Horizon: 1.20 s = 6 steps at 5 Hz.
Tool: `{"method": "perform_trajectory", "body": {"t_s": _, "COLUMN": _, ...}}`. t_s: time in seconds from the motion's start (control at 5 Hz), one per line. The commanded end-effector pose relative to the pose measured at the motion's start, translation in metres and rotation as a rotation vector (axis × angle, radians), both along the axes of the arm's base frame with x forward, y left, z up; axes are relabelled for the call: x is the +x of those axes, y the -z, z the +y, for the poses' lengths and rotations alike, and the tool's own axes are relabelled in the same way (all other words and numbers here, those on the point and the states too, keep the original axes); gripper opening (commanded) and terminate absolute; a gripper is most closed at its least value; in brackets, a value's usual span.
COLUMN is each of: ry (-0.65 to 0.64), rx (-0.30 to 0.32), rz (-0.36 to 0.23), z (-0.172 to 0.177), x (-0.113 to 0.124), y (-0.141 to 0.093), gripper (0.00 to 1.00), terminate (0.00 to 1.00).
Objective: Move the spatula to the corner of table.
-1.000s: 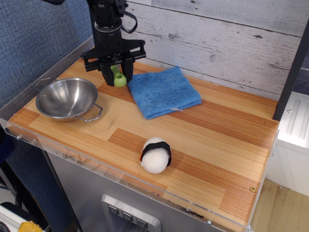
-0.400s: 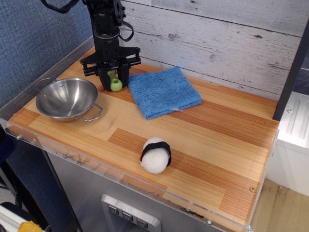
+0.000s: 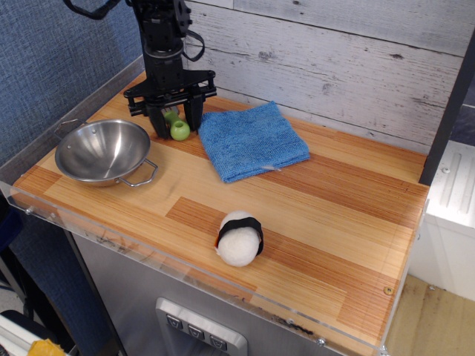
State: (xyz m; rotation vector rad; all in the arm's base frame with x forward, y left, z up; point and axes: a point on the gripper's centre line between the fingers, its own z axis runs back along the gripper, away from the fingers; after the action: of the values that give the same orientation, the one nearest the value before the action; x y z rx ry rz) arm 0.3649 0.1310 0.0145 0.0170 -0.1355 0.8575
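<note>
The spatula (image 3: 179, 129) lies on the wood tabletop near the back left corner of table (image 3: 132, 98), between the steel bowl and the blue cloth. Its lime-green handle with the hole at the end and a bit of its grey head show. The rest of the head is hidden behind the gripper. My black gripper (image 3: 176, 123) points straight down over it. One finger stands on each side of the handle, with small gaps between them and the handle. The fingertips reach down to the table.
A steel bowl (image 3: 102, 150) sits at the left edge. A folded blue cloth (image 3: 251, 140) lies right of the gripper. A white ball with a black band (image 3: 239, 237) sits near the front edge. A clear rim (image 3: 148, 256) runs along the front. A black post (image 3: 447, 104) stands at the back right.
The gripper came down and slightly left with the spatula, lowering it onto the table. Its fingers now stand a little wider apart around the handle.
</note>
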Motion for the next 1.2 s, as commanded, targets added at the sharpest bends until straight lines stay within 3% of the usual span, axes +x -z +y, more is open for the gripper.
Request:
{"method": "perform_trajectory", "body": {"t_s": 0.0, "ry": 0.018, "rx": 0.011, "rz": -0.049, "z": -0.011, "x": -0.006, "y": -0.016, "gripper": 1.00, "terminate": 0.00}}
{"method": "perform_trajectory", "body": {"t_s": 0.2, "ry": 0.012, "rx": 0.026, "rz": -0.083, "z": -0.012, "x": -0.006, "y": -0.028, "gripper": 1.00, "terminate": 0.00}}
{"method": "perform_trajectory", "body": {"t_s": 0.4, "ry": 0.000, "rx": 0.051, "rz": -0.149, "z": -0.014, "x": -0.006, "y": -0.056, "gripper": 1.00, "terminate": 0.00}}
{"method": "perform_trajectory", "body": {"t_s": 1.0, "ry": 0.040, "rx": 0.101, "rz": -0.269, "z": -0.051, "x": -0.017, "y": -0.130, "gripper": 1.00, "terminate": 0.00}}
